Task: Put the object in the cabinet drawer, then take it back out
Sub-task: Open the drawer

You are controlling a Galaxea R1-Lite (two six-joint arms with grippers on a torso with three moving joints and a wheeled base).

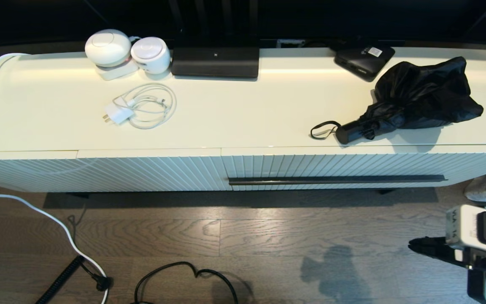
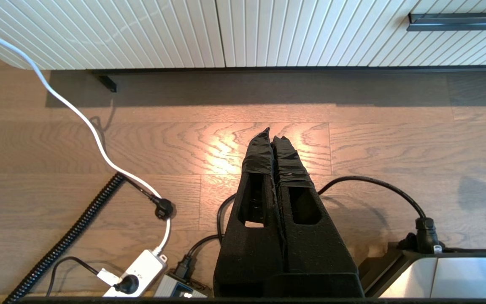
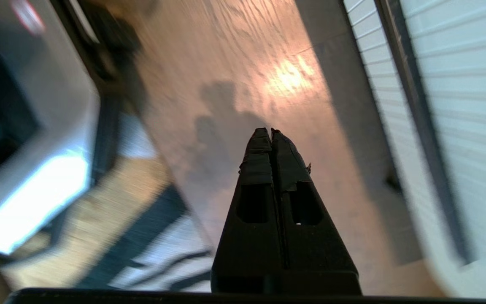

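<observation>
Right gripper (image 3: 271, 131), nearest the lens in its wrist view, has both fingers pressed together and holds nothing; beyond its tips lies bare wood floor (image 3: 243, 63), and off to one side of the fingers runs the ribbed drawer (image 3: 458, 84) with its dark bar handle (image 3: 416, 114), shut and well apart from the tips; in the head view this arm sits low at the right edge, its black fingers (image 1: 426, 245) pointing toward the robot's left over the floor, well below the handle (image 1: 336, 180).

Left gripper (image 2: 271, 134), likewise closed tip to tip and empty, hangs over the floor; ahead of its tips stands the cabinet front, the diagonal-grooved panel (image 2: 99, 29) and the drawer (image 2: 310, 29) side by side; a white cable (image 2: 82, 122) and a coiled black cord (image 2: 70, 236) lie to one side of the fingers, near a white power strip (image 2: 137, 274); the left arm does not appear in the head view.

Umbrella (image 1: 416, 95) lies on the cabinet top (image 1: 243, 114) above the closed drawer, far from either set of fingers; its handle (image 1: 352, 131) points toward the front edge, its wrist loop (image 1: 323, 130) trailing beside; a flat black box (image 1: 364, 60) sits just behind its fabric.

Also on the top: a wide black device (image 1: 215, 62), two white round units (image 1: 127, 51), and a coiled white charger (image 1: 141, 106).
</observation>
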